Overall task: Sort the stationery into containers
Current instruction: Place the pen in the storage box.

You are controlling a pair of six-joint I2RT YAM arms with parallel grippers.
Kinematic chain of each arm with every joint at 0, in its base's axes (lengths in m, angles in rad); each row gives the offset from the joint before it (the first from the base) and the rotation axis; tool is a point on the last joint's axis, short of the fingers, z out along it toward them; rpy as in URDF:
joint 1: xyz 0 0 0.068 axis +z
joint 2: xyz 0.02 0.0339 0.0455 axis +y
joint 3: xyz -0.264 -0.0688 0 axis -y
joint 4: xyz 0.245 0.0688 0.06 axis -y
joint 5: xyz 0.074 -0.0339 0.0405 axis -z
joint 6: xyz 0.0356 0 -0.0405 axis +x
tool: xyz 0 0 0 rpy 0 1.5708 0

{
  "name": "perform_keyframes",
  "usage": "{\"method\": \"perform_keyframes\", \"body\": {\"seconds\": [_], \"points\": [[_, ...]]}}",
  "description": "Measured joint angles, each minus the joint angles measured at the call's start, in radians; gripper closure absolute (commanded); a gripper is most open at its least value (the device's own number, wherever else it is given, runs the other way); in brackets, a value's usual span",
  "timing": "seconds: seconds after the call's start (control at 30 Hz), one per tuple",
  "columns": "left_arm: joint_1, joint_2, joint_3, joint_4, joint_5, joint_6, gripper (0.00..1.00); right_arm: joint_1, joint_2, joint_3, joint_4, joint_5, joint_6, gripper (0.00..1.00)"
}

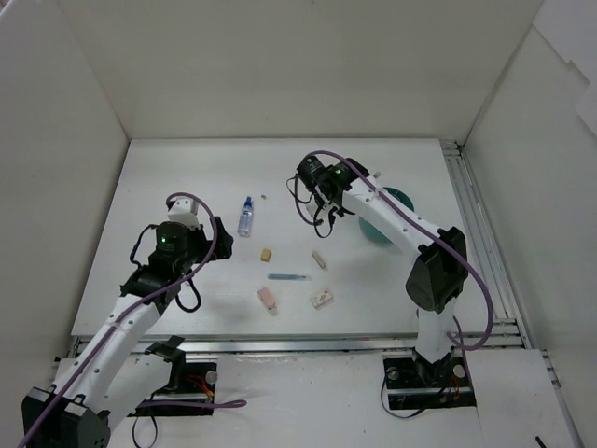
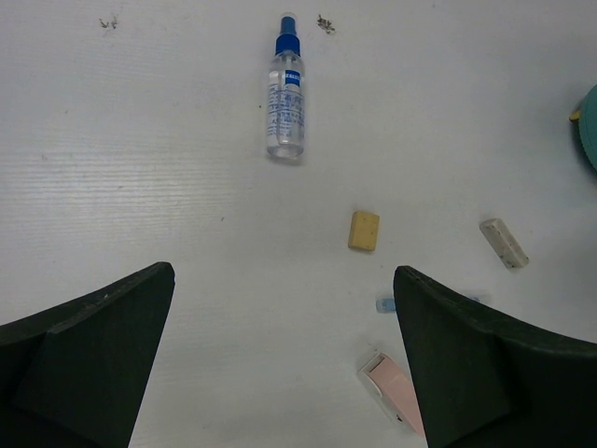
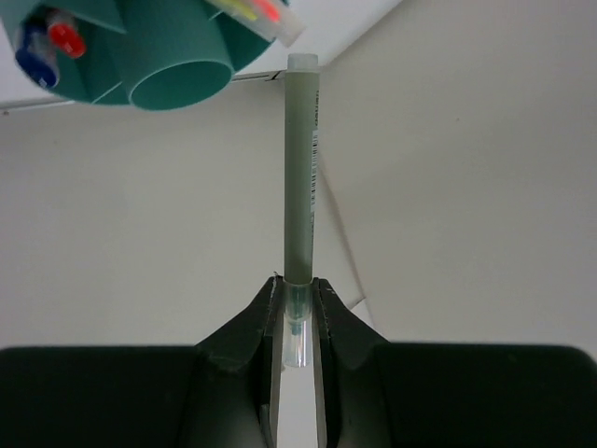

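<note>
The right gripper (image 3: 297,317) pinches a grey pen (image 3: 301,168) near the teal bowl (image 3: 177,79) toward the tabletop's right edge; the left gripper (image 2: 284,275) gapes wide, empty.

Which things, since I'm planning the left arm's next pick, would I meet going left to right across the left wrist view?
Blue-capped bottle → tan cube → small whitish block → teal bowl.

A: Any lettering worth reading?
B: None legible. Blue label with fine print on the clear bottle (image 2: 284,112), too small to make out.
A: And elsewhere?
B: Tiny dark print down the grey pen (image 3: 301,168), equally unreadable.
</note>
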Motion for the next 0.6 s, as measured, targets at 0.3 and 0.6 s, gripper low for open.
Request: {"method": "perform_keyframes", "body": {"seconds": [0.3, 0.6], "points": [[0.000, 0.057, 0.000, 0.000, 0.000, 0.000, 0.00, -0.018, 0.000, -0.075, -0.078, 0.044, -0.089, 1.00], [0.000, 0.081, 0.000, 0.002, 0.001, 0.000, 0.00, -0.065, 0.002, -0.195, -0.015, 0.099, -0.154, 1.00]]}}
